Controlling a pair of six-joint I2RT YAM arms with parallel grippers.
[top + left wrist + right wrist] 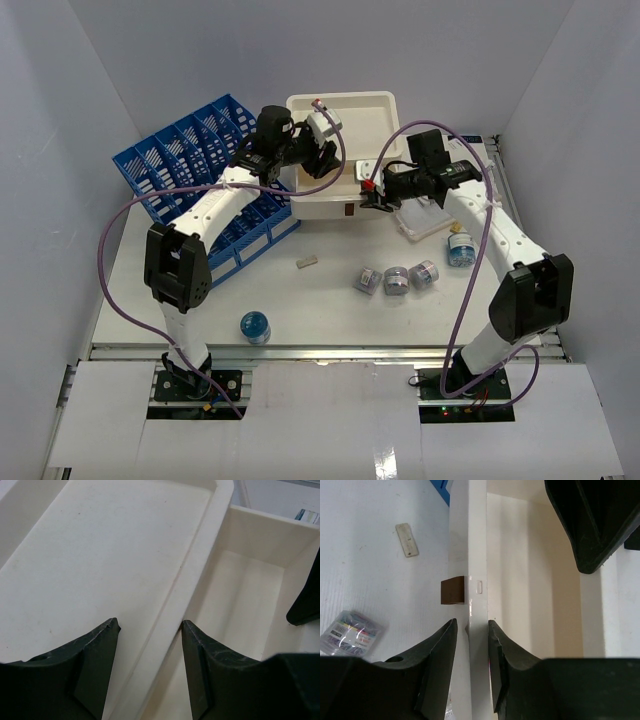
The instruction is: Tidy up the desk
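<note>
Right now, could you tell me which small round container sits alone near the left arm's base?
The blue-capped one, well apart from the row of three.

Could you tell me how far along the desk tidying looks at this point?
Early. Nothing looks put away: the open drawer and top tray look empty. In hand: the right gripper straddles the drawer's front wall; the left gripper hovers open above. Left: three small boxes, two bottles and an eraser on the desk.
</note>
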